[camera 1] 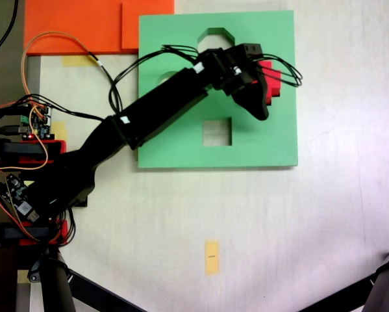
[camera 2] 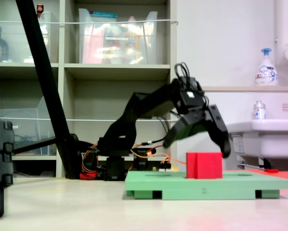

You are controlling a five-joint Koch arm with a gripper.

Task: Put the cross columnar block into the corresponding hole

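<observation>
Shelving and a sink are seen behind a pale tabletop (camera 1: 278, 221) on which the green foam board (camera 1: 181, 149) lies. Directly under the gripper (camera 2: 197, 144), whose jaws are spread wide and hold nothing, the cross columnar block (camera 2: 204, 165) stands upright on the board, its top well proud of the surface. The corresponding hole is hidden beneath block and gripper, so it cannot be told whether the block is seated. Pressing down is judged possibly still needed.
</observation>
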